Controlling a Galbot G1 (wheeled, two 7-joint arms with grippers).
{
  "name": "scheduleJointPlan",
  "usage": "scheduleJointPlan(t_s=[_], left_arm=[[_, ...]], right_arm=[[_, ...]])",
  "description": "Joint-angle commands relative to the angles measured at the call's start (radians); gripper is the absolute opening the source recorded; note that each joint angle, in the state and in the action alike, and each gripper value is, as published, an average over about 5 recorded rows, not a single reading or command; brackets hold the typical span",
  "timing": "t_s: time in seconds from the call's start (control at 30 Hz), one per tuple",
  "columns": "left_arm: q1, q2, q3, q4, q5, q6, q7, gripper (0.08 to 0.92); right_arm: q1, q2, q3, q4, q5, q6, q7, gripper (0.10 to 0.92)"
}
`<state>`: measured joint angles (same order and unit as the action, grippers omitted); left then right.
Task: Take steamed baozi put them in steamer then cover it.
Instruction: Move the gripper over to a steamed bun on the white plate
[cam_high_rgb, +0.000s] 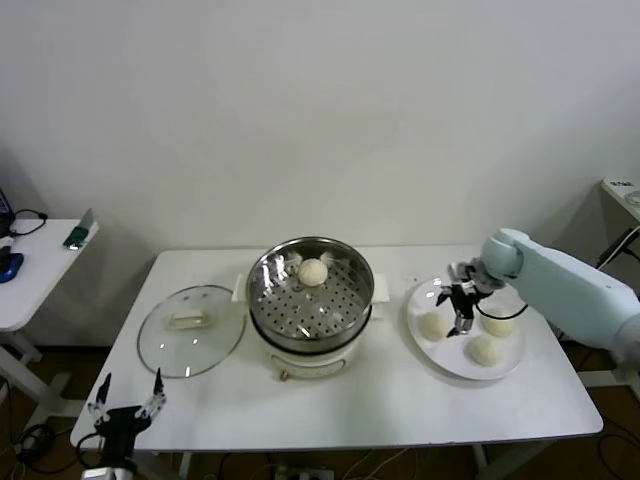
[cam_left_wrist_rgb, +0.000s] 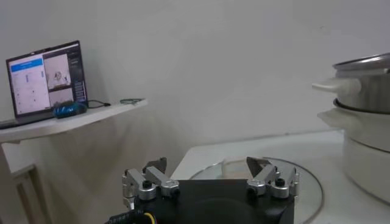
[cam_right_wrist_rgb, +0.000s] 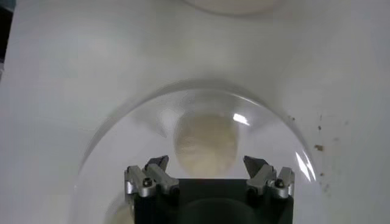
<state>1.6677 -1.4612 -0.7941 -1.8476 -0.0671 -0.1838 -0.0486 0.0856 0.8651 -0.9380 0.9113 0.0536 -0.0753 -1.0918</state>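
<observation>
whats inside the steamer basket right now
One baozi sits on the perforated floor of the steamer, toward its far side. The rest of the floor shows bare. The near wall hides a strip of floor just behind it. The lid lies on the table, off the basket.

open right hand (cam_right_wrist_rgb: 207, 173) above baozi (cam_right_wrist_rgb: 205, 143), plate (cam_right_wrist_rgb: 103, 146)

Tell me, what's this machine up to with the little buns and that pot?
It is moving steamed baozi from a white plate into the steamer. One bun already sits in the steel basket, and three remain on the plate. The right gripper hangs open just above the plate, lined up over the bun nearest the steamer and not holding anything. The left gripper waits open at the table's near left corner. The glass cover lies flat on the table beside the steamer, not yet put on.
</observation>
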Motion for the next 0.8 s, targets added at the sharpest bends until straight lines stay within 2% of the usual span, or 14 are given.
scheduleJointPlan(t_s=[0.03, 0.33, 0.57, 0.8], left_arm=[[-0.004, 0.003, 0.0, 0.007, 0.001, 0.0, 0.0, 0.823], [-0.012, 0.004, 0.002, 0.017, 0.004, 0.002, 0.0, 0.823], [-0.013, 0.005, 0.001, 0.02, 0.004, 0.002, 0.0, 0.823], [-0.011, 0.004, 0.002, 0.016, 0.004, 0.002, -0.001, 0.823]], right_arm=[[-0.059, 0.074, 0.049, -0.107, -0.042, 0.007, 0.002, 0.823], [-0.05, 0.116, 0.035, -0.144, -0.049, 0.019, -0.021, 0.816], [-0.034, 0.123, 0.025, -0.154, -0.042, 0.028, -0.035, 0.731], [0.018, 0.098, -0.004, -0.132, 0.006, 0.028, -0.041, 0.699]])
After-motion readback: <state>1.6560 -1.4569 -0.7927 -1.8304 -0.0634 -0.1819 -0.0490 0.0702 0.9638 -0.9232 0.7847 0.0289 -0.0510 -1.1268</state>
